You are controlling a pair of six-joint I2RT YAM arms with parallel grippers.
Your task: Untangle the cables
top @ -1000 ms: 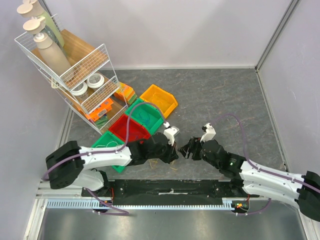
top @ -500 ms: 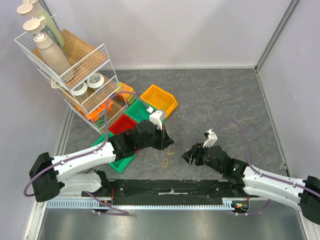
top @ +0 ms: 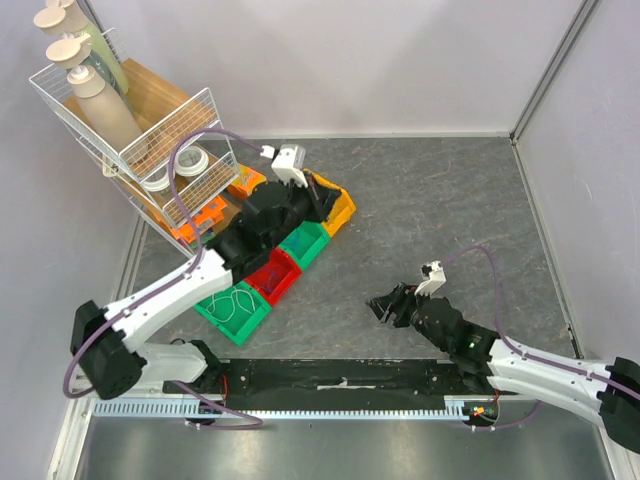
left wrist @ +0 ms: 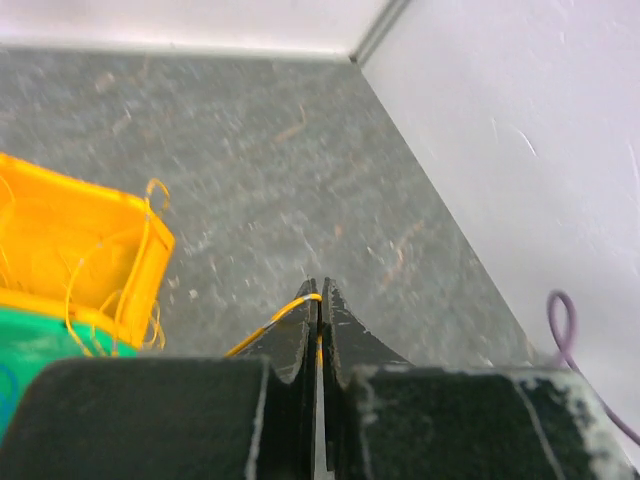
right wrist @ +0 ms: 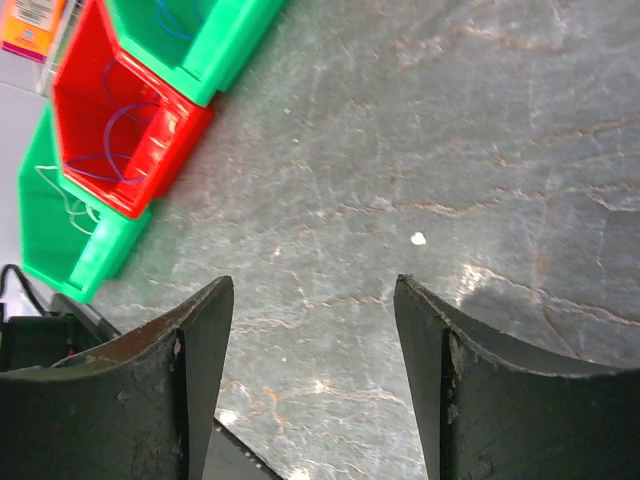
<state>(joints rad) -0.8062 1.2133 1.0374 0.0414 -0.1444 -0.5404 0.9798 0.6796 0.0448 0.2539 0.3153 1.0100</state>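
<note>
Left gripper point(left wrist: 319, 292) is clamped tight, jaws pressed flat together, and a single yellow cable point(left wrist: 292, 304) is pinched right between them. It pokes out at the fingertips, curls over to the left and runs back down along the left finger. Past the tips the wrist camera sees bare grey table point(left wrist: 300, 160), up near the corner where the walls meet. Just to the left of that gripper sits the yellow bin point(left wrist: 150, 262), and inside it lie thin yellow strands point(left wrist: 85, 275), a couple of them looping up over its rim. From above, the left arm reaches long across the row of bins, its gripper up at the yellow one at the far end, near the wire rack point(top: 170, 130). Over on the other side, the right gripper point(right wrist: 312, 287) is spread wide with nothing between its fingers, only table beneath, well apart from the bins. Its camera catches the red bin point(right wrist: 170, 130) with a purple strand point(right wrist: 100, 168) inside, a green bin point(right wrist: 70, 260) beside it holding a white strand point(right wrist: 55, 195), and a second green bin point(right wrist: 215, 45) at the top.
</note>
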